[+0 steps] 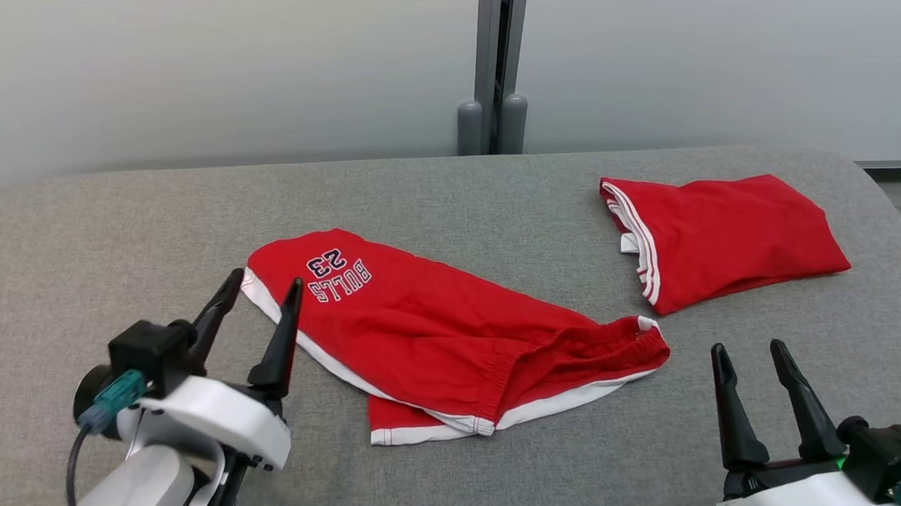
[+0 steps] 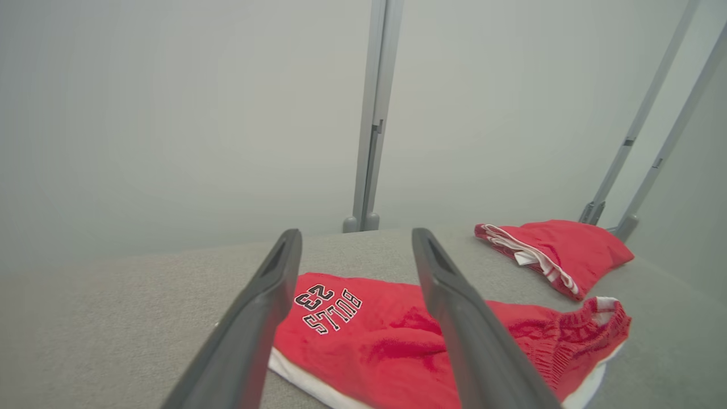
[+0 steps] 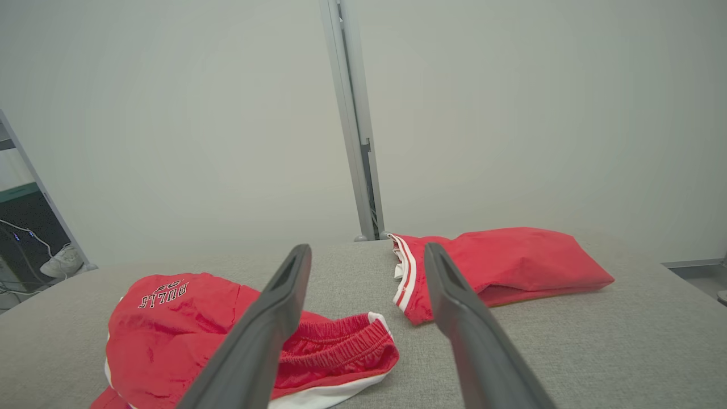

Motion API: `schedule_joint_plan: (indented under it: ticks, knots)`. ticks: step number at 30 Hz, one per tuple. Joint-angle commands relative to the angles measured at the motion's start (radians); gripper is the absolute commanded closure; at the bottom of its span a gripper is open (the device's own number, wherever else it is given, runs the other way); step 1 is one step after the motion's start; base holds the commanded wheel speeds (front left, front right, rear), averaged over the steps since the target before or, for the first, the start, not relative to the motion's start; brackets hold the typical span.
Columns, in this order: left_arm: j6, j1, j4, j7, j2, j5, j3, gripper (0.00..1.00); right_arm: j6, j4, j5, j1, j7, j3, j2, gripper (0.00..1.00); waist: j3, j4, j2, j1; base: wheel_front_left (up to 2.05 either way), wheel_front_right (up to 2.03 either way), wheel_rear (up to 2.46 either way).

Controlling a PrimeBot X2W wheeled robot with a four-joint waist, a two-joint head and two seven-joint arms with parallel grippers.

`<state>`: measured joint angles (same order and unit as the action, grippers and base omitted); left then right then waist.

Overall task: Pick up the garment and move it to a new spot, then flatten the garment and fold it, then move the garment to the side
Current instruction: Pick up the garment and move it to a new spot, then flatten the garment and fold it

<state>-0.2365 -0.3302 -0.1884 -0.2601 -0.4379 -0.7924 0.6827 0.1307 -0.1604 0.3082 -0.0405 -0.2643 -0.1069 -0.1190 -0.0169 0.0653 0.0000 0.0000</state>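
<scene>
Red shorts with white trim and "BULLS 23" lettering, the garment (image 1: 431, 333), lie rumpled near the middle of the grey padded table (image 1: 110, 266), waistband toward the right. They also appear in the left wrist view (image 2: 386, 346) and the right wrist view (image 3: 187, 329). My left gripper (image 1: 261, 288) hovers open at the garment's left hem, nothing between its fingers (image 2: 454, 318). My right gripper (image 1: 749, 360) stands open to the right of the waistband, apart from the cloth, fingers (image 3: 460, 318) empty.
A second red garment (image 1: 721, 236), folded, lies at the table's back right (image 2: 554, 253) (image 3: 500, 267). A grey post (image 1: 497, 63) stands behind the table against a pale wall. The table's right edge curves away near the folded piece.
</scene>
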Motion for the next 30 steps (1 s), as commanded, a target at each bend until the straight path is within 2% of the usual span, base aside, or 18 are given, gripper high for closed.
schedule_joint_plan:
  ticks: [1, 4, 13, 17, 21, 26, 27, 30]
  knots:
    - [-0.023, 0.050, 0.044, -0.004, 0.003, 0.029, -0.047, 0.00, 0.000, 0.009, -0.002, 0.008, -0.001, 0.004, 0.000, 0.00, -0.003, -0.001, 0.0000, 0.0000, 0.00, 0.00, 0.00]
    - [-0.039, 0.147, 0.115, -0.004, 0.034, 0.074, -0.123, 0.00, 0.000, 0.014, 0.001, 0.016, -0.001, 0.012, -0.003, 0.00, -0.008, -0.005, 0.0000, 0.0000, 0.00, 0.00, 0.00]
    - [0.027, 0.221, 0.119, -0.004, 0.092, 0.146, -0.197, 0.00, 0.000, 0.012, 0.004, 0.017, -0.001, 0.001, -0.012, 0.00, -0.010, -0.024, 0.0000, 0.0000, 0.00, 0.00, 0.00]
    - [0.044, 0.233, 0.108, -0.004, 0.106, 0.163, -0.218, 0.00, 0.000, 0.022, 0.061, 0.015, -0.001, -0.106, -0.053, 0.00, -0.007, -0.027, 0.0000, 0.0000, 0.00, 0.00, 0.00]
    - [0.061, 0.234, 0.093, -0.004, 0.121, 0.177, -0.229, 0.00, 0.000, -0.031, 0.126, -0.013, 0.004, -0.225, -0.100, 0.00, -0.004, -0.037, 0.0000, 0.0000, 0.00, 0.00, 0.00]
    - [0.076, 0.232, 0.079, -0.004, 0.132, 0.187, -0.238, 0.00, 0.000, -0.104, 0.213, -0.088, 0.076, -0.372, -0.134, 0.00, -0.006, -0.061, 0.0000, 0.0000, 0.00, 0.00, 0.00]
    - [0.076, 0.232, 0.079, -0.004, 0.132, 0.187, -0.238, 0.00, 0.000, -0.104, 0.213, -0.088, 0.076, -0.372, -0.134, 0.00, -0.006, -0.061, 0.0000, 0.0000, 0.00, 0.00, 0.00]
    - [0.087, 0.225, 0.066, -0.004, 0.142, 0.191, -0.239, 0.00, 0.000, -0.173, 0.293, -0.156, 0.177, -0.477, -0.141, 0.00, -0.013, -0.091, 0.0000, 0.0000, 0.00, 0.00, 0.00]
